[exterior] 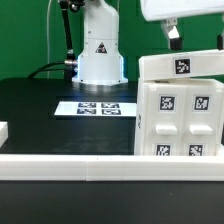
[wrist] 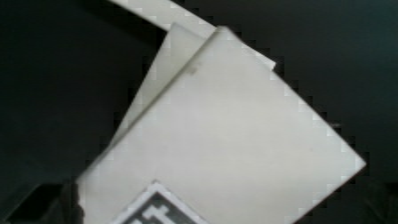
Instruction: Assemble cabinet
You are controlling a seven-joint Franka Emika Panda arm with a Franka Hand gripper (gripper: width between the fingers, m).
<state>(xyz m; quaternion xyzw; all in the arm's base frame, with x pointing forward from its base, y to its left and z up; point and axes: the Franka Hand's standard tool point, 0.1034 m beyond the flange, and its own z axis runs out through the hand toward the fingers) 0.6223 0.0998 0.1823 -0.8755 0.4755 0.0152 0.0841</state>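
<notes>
Mid-assembly, seen from my remote desk: the cabinet box point(exterior: 180, 120) stands at the exterior view's right, just behind the front rail point(exterior: 70, 165), with a tagged panel point(exterior: 180, 66) lying across its top. My gripper point(exterior: 173, 36) hangs just above that panel; it is released. I judge most of the joining remains. Open worktop point(exterior: 35, 105) stretches toward the marker board point(exterior: 90, 108).

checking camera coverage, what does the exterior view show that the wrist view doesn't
Only the exterior view: the arm's base and the marker board. Only the wrist view: nothing new, just close detail of slanted white edges against a dark background. Both: a white tagged panel, probably the same piece.
</notes>
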